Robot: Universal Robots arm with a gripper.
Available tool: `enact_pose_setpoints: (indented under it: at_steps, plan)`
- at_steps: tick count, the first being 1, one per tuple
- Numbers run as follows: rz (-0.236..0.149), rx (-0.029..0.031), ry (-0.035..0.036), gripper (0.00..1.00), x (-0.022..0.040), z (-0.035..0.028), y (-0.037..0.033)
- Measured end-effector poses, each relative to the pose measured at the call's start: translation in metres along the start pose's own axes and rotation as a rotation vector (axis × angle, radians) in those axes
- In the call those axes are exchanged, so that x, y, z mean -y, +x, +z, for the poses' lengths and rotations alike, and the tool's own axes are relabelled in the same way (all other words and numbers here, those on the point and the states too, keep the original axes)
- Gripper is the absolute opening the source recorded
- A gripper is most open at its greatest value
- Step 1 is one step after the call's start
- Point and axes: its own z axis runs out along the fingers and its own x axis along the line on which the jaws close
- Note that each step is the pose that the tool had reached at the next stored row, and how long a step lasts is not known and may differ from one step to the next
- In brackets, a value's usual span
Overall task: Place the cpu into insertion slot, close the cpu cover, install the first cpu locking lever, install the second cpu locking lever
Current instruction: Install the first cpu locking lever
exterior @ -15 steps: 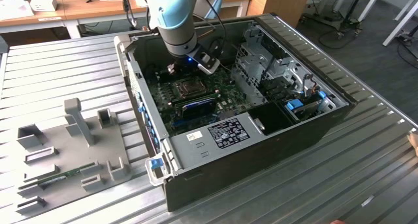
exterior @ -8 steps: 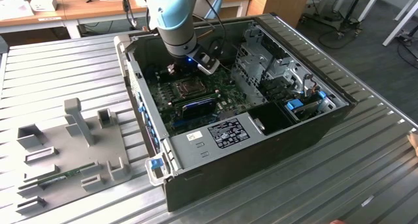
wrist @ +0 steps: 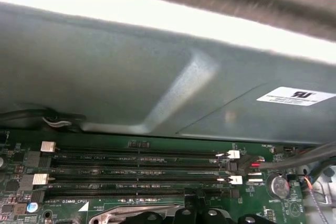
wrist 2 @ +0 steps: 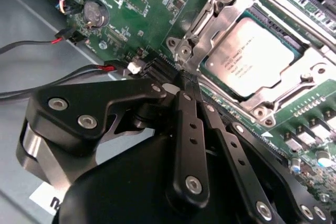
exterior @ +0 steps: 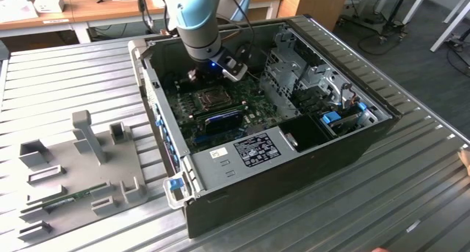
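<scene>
The cpu (wrist 2: 251,57) lies flat in the insertion slot (exterior: 199,99) on the green board. The silver cpu cover (wrist 2: 208,22) is folded down around it, and the chip's pale top shows through the cut-out. My gripper (wrist 2: 181,80) is shut with nothing between its black fingers. Its tip sits just off one corner of the socket, low over the board. In the exterior view the gripper (exterior: 197,75) hangs inside the open computer case, at the socket's far side. I cannot tell how the locking levers stand.
Long black memory slots (wrist: 136,167) run beside the socket, close under the case wall (wrist: 157,77). A coin battery (wrist 2: 96,13) and red and black wires (wrist 2: 63,38) lie near the fingers. A drive cage (exterior: 294,70) fills the case's right side. A grey fixture tray (exterior: 74,169) sits outside.
</scene>
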Motion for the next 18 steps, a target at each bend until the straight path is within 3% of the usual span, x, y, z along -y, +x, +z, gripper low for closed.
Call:
enact_pose_setpoints:
  at_steps: [9,16,17,18]
  plan:
    - [0.000,0.0000,0.0000,0.10,-0.0040,-0.0124,-0.0047]
    - [0.000,-0.0004,0.0003,0.10,-0.0042,-0.0128,-0.0049]
    - [0.001,-0.0043,0.0005,0.10,-0.0042,-0.0128,-0.0052]
    - [0.004,-0.0117,0.0007,0.10,-0.0042,-0.0127,-0.0055]
